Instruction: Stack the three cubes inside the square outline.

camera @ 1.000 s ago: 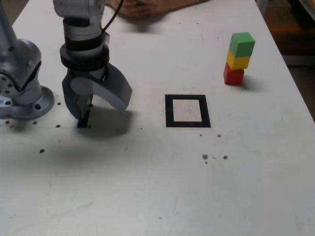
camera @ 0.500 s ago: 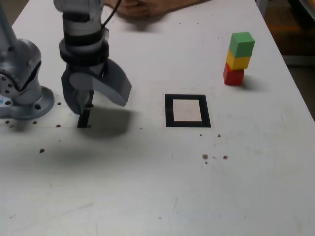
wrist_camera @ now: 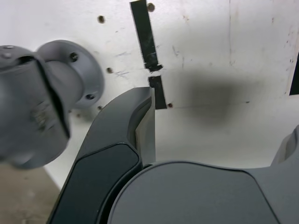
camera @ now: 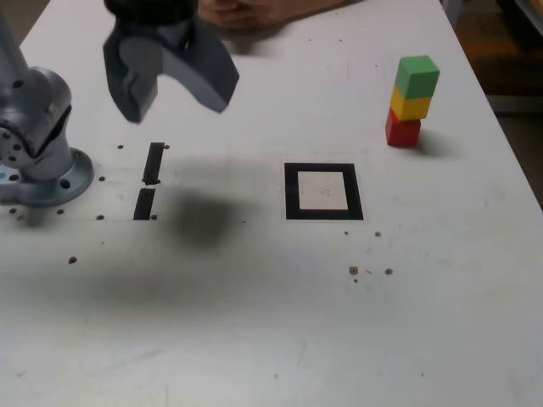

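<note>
A: Gripper (camera: 170,83) state?
B: Jaws spread wide, nothing held, seen at 10 o'clock above the table (camera: 254,322)
A: Cubes?
B: Green cube (camera: 418,75) stacked on yellow cube (camera: 411,105) on red cube (camera: 402,130), at 2 o'clock, well apart from the square outline (camera: 323,191) at centre

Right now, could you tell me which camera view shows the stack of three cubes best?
The exterior view: the stack of three cubes stands whole at its upper right, green on yellow on red. The wrist view shows none of it.
</note>
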Robot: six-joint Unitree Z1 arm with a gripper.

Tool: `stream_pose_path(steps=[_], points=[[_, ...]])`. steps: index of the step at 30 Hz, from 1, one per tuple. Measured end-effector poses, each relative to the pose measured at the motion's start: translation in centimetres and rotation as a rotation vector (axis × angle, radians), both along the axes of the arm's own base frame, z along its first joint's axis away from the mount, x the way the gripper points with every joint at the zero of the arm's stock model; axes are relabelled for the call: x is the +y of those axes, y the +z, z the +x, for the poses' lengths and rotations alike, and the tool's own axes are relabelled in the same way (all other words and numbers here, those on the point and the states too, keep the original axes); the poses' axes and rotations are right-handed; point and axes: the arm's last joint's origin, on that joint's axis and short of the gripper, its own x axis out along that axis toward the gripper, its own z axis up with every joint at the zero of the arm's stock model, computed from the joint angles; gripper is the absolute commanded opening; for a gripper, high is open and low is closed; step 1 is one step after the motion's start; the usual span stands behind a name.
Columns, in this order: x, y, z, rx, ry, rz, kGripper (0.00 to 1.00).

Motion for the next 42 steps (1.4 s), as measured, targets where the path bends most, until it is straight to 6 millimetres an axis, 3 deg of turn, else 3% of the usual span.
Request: stream_pose_path(steps=[7, 14, 23, 29, 37, 42], points=[[0.1, 3.0, 3.2, 0.036, -0.025, -0.030, 0.99], [0.0, 4.4, 8.4, 0.002, -0.029, -0.085, 0.99], [1.0, 3.7, 16.5, -0.066, -0.024, -0.146, 0.99], [2.8, 2.2, 21.5, -0.110, -0.014, -0.153, 0.99], [5.3, 3.9, 24.7, -0.277, 0.001, -0.100, 0.99], [7.4, 4.0, 25.1, -0.296, 0.027, -0.063, 0.99]])
